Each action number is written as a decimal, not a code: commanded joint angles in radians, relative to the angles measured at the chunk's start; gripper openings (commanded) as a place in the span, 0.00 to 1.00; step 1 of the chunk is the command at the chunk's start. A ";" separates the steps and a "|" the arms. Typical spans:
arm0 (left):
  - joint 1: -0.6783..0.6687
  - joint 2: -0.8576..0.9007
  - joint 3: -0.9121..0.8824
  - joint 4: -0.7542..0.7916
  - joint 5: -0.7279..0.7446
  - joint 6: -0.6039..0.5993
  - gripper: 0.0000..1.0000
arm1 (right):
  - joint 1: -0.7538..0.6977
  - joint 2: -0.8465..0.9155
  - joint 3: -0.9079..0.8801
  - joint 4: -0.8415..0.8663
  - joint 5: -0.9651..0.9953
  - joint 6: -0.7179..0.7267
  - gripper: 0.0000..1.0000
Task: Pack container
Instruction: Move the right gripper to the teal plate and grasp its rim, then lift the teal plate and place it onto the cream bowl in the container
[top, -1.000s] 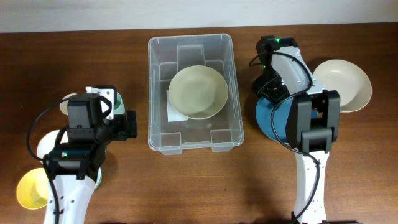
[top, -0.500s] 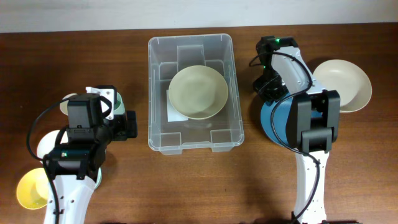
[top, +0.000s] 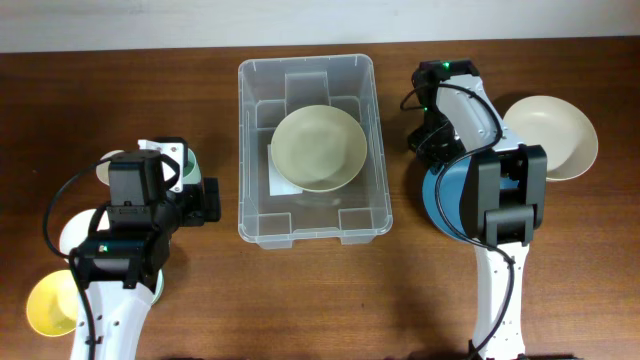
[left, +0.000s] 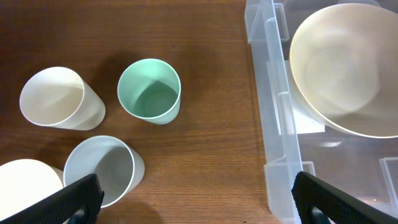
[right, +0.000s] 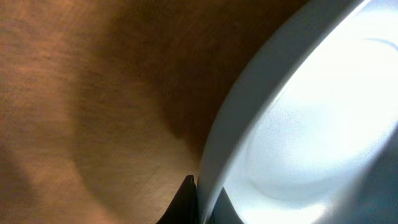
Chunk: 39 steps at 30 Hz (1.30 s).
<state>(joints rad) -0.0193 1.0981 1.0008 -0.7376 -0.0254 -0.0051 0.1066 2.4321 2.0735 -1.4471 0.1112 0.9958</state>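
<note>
Beside the container (top: 303, 230), right hand (top: 429, 148) at rim of blue bowl (top: 433, 196).

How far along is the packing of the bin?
Done: one beige bowl sits in the bin. In hand: the right gripper is at the rim of the blue bowl, grip unclear. To do: the cream bowl, yellow bowl, green cup, white cup and grey cup are outside; the left gripper is open, empty.

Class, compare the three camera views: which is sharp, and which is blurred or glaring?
Overhead: sharp and evenly lit across the container. Left wrist: sharp, the mint cup throws a soft shadow on the table. Right wrist: out of focus, the bowl washed out by glare.
</note>
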 joint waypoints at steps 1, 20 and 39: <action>0.005 0.002 0.016 0.003 0.014 -0.010 0.99 | 0.005 -0.058 0.013 -0.020 0.066 -0.020 0.04; 0.005 0.002 0.016 0.003 -0.008 -0.010 0.99 | 0.072 -0.359 0.283 0.033 0.049 -0.682 0.04; 0.216 -0.007 0.108 -0.106 -0.003 -0.159 0.99 | 0.519 -0.349 0.364 0.121 -0.092 -1.646 0.04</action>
<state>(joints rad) 0.1566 1.0981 1.0668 -0.8356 -0.0280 -0.1242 0.6071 2.0953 2.4489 -1.3319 0.0731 -0.4992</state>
